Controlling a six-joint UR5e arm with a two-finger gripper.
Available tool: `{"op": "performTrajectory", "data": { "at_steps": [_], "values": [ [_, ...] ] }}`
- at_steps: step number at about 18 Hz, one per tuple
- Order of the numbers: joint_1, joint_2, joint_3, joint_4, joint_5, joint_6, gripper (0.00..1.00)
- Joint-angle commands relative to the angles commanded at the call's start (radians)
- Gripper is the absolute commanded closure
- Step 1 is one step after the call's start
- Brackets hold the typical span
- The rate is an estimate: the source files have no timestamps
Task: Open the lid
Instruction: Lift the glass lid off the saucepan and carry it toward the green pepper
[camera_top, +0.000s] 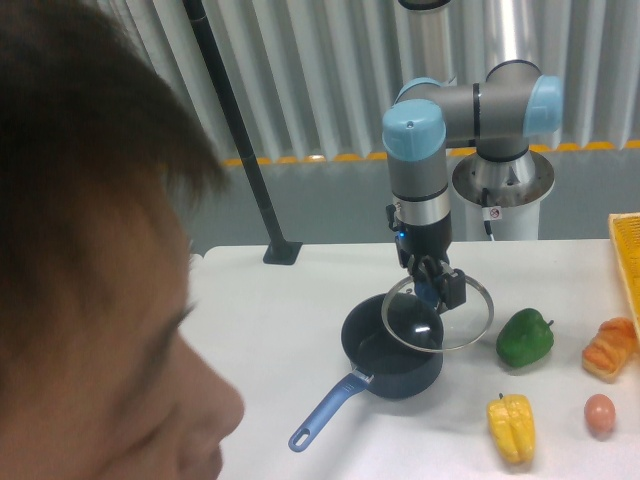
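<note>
My gripper (438, 291) grips the lid (438, 314) by its knob. I'd carry it level, clear of the saucepan (385, 358) lower-left.

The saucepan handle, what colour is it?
Light blue, on the dark blue saucepan; the handle shows clearly in the fixed camera view.

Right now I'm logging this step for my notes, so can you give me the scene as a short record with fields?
hand: shut on the knob of the lid
lid: lifted off the pan, tilted, held up and toward the green pepper
saucepan: uncovered, handle pointing to the near left
green pepper: on the table beside the lid
yellow pepper: near edge
egg: beside the yellow pepper
foreground: a person's head blocks the left side
</note>
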Motion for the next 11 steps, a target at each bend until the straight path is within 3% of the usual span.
{"op": "performTrajectory", "data": {
  "at_steps": [11],
  "values": [
    [0.068,0.029,0.002,-0.045,0.000,0.091,0.63]
  ]
}}
